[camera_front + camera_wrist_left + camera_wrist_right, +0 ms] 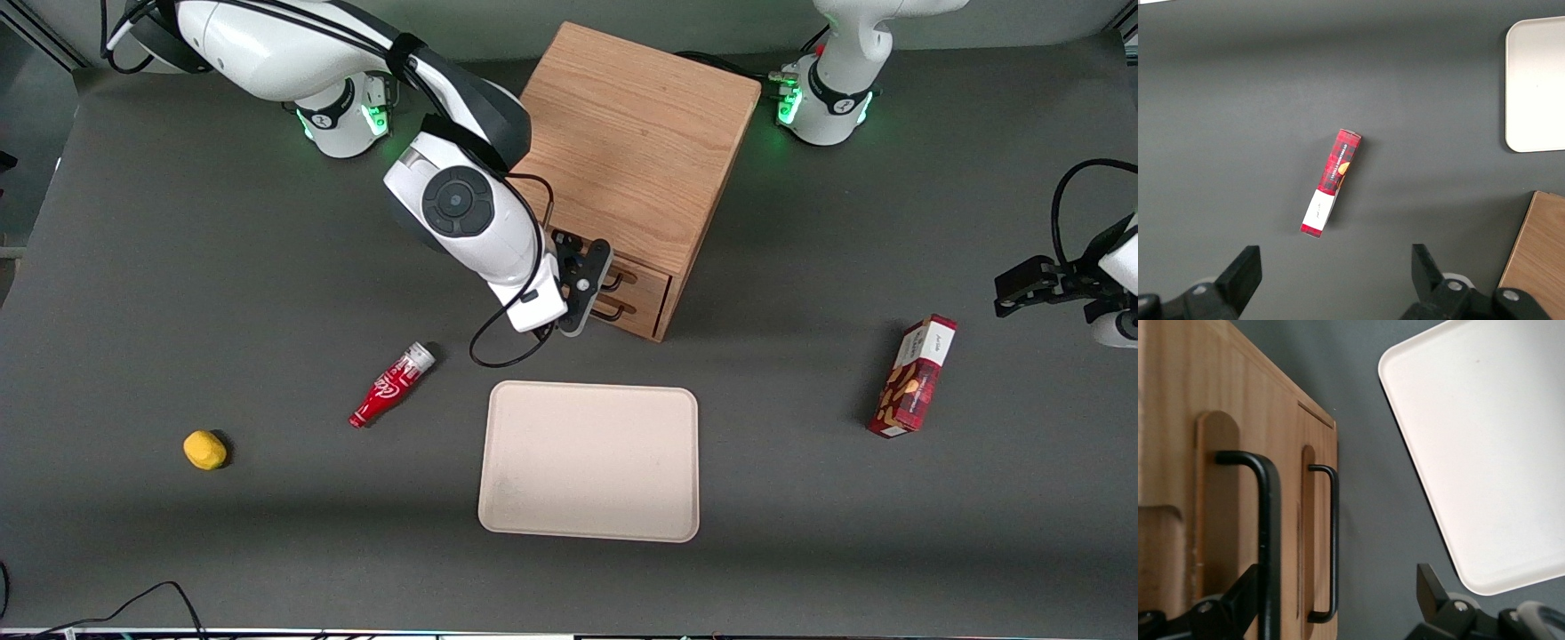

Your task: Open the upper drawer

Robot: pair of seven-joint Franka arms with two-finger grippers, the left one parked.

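beige tray (pixel 589 462); red bottle (pixel 390 384); biscuit box (pixel 913 377); yellow ball (pixel 204 450)

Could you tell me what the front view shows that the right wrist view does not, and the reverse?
Only the front view shows the bottle, the yellow object, the red box and the cabinet's top. Only the right wrist view shows the gripper open, one finger by the upper drawer's handle, with the lower handle apart. Both show the cabinet front and the tray.

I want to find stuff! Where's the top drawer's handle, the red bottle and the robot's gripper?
upper drawer handle (pixel 1265 520), right wrist view, on its bar.
red bottle (pixel 389 385), front view, on its body.
gripper (pixel 1338 603), right wrist view, between fingertips, at that handle.
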